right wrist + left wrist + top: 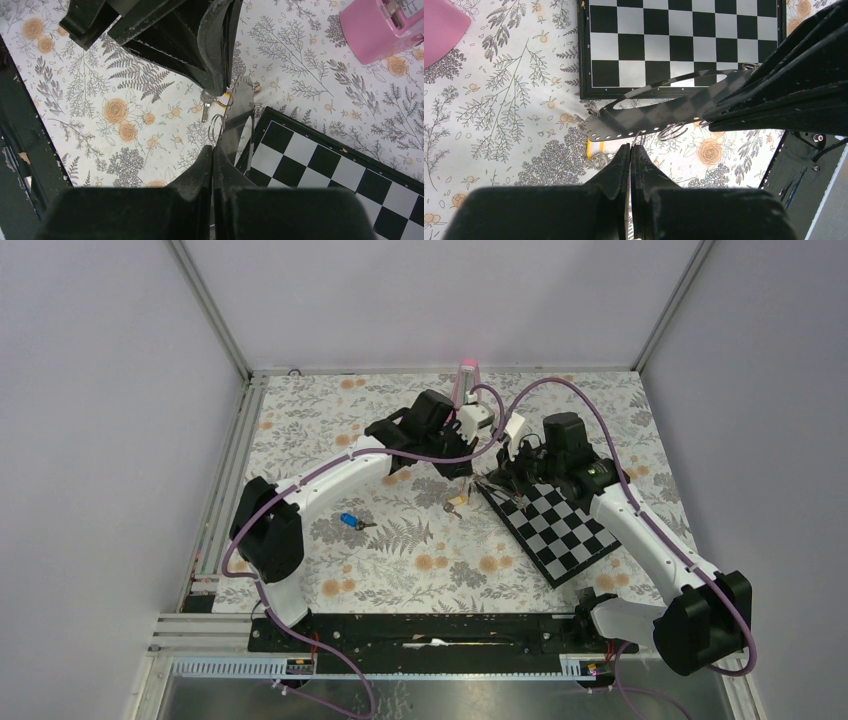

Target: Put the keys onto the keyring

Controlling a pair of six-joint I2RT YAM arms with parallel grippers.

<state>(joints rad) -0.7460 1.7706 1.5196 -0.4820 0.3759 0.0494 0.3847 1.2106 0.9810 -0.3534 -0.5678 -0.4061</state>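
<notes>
**Both grippers shut at the keyring, blue key left out alone**

Nearest the arm bases, the overhead camera alone finds the blue key [349, 520], lying on the flowered table [400, 570], well apart from both grippers.

Up to the middle now. The left wrist camera has the left gripper [630, 148] pressed fully together, a thin silver loop of the keyring [659, 114] running into its tips. The strap is grey-black with small holes along its edge, stretched across to the right arm's clamped black fingers. The right wrist camera has the right gripper [212, 150] closed tight too, a silver ring standing right at its tips.

The yellow key [205, 106] sits just beside the left fingertips. Whether it hangs or lies flat, I cannot tell.

Beyond is the chessboard [684, 45]. The left wrist view alone reads 3, 2, 1 down its edge. Farthest back stands the pink block [375, 30].
</notes>
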